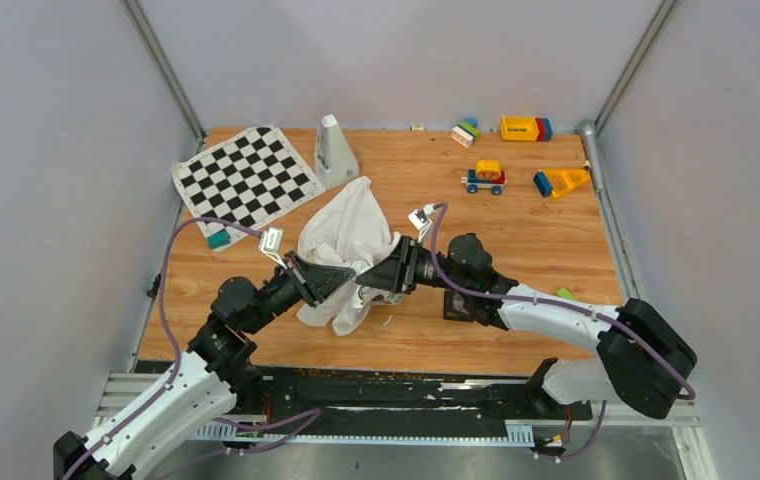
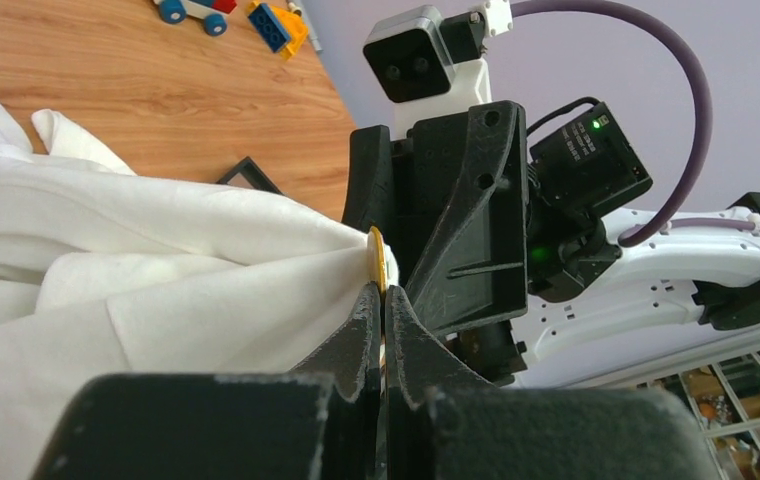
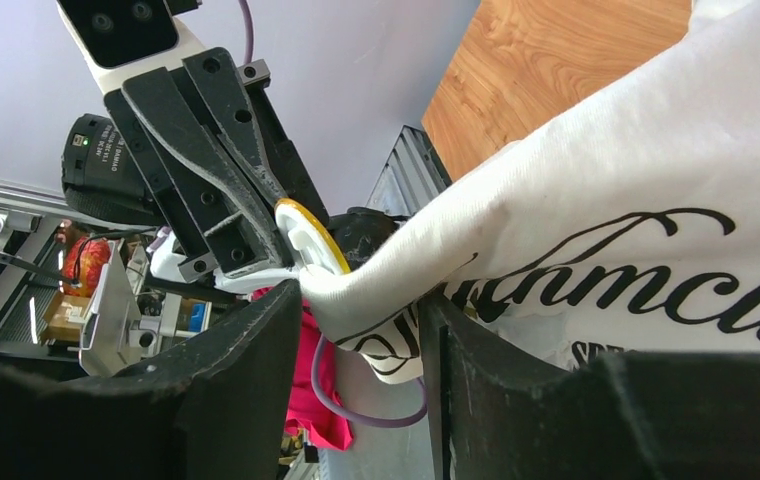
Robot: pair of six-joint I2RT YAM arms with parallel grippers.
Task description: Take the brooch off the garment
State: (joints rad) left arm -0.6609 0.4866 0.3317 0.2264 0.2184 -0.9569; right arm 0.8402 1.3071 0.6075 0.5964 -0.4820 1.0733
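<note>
The white garment (image 1: 341, 235) lies bunched mid-table, and both arms meet over its middle. The brooch (image 2: 378, 258), a round disc with a gold rim, sits over the garment's middle on a peak of cloth held taut above the heap. The left gripper (image 2: 383, 305) has its jaws almost together, pinching the brooch by its rim. The right gripper (image 3: 361, 300) faces it nose to nose. Its jaws are part-way apart, closing around a fold of the garment's printed cloth just behind the brooch, and the cloth touches both fingers.

From the left wrist, the right gripper's black body fills the space straight beyond the brooch. A black square frame (image 1: 456, 305) lies just right of the garment, partly under the right arm. A checkered mat (image 1: 246, 178) lies to the garment's far left and a teal block (image 1: 218, 239) to its left. A white upright wedge (image 1: 334, 150) stands just behind the garment, and a toy car (image 1: 484, 178) sits well off to its far right.
</note>
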